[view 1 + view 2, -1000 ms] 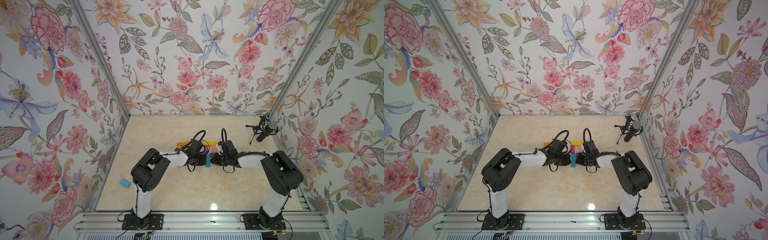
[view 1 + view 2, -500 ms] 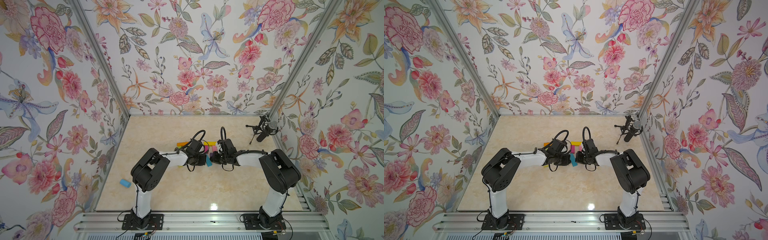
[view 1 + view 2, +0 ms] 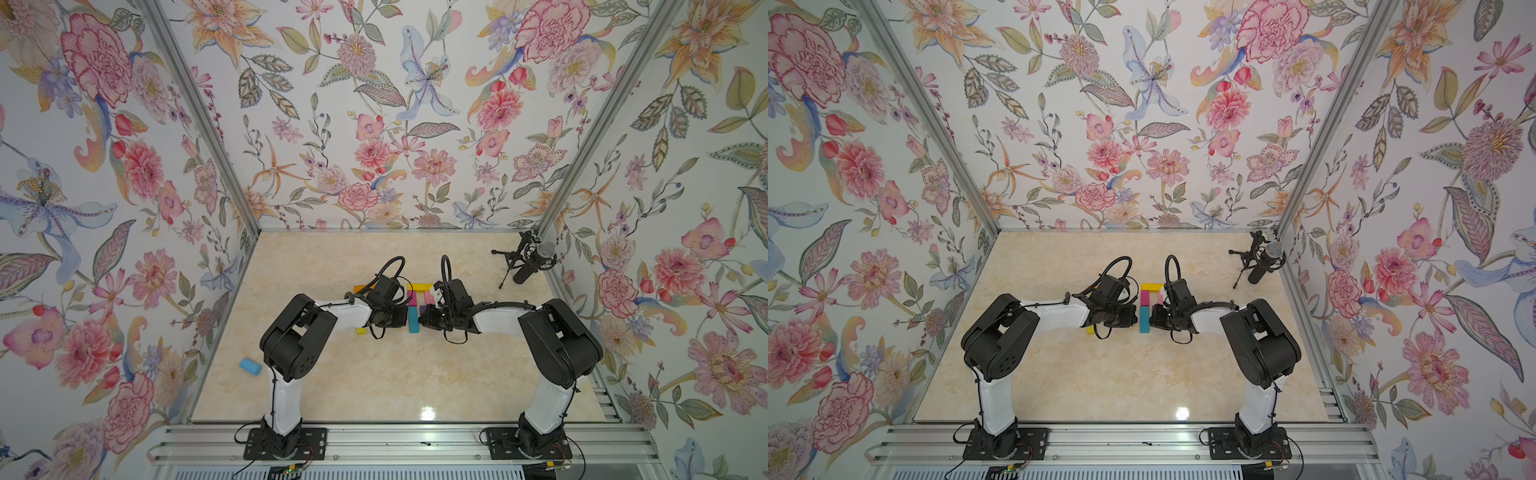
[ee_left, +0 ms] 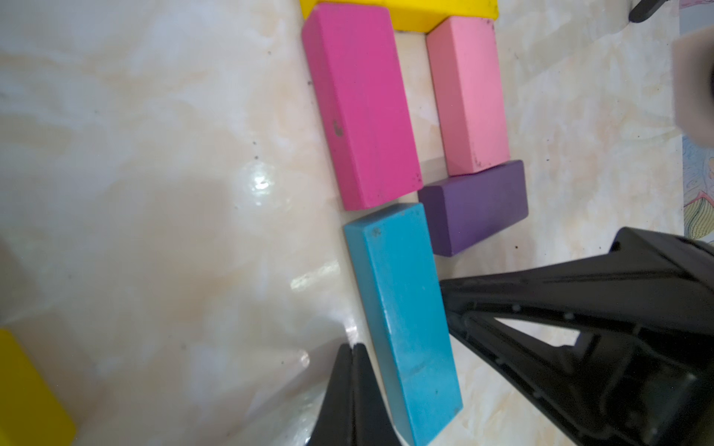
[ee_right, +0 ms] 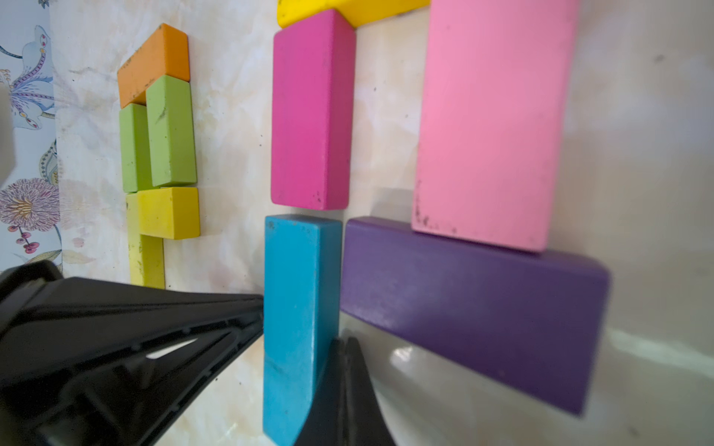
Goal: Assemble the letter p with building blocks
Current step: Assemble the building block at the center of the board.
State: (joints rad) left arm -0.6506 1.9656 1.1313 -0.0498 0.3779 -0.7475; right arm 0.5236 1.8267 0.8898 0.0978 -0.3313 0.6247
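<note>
The building blocks (image 3: 1145, 298), small flat bright-painted bricks, lie midway across the beige marbled tabletop (image 3: 374, 374) as a near-complete P. The black left gripper (image 4: 352, 359) and right gripper (image 5: 344, 347), each with jaws pressed together, flank the long teal brick (image 4: 402, 316). Equal, gentle side pressure should align it with the magenta brick (image 4: 363, 108) without shoving the skewed purple brick (image 4: 475, 208).

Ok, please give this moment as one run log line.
left end effector: shut, beside teal block | right end effector: shut, opposite side | placed: yellow block, magenta block, pink block, purple block
</note>
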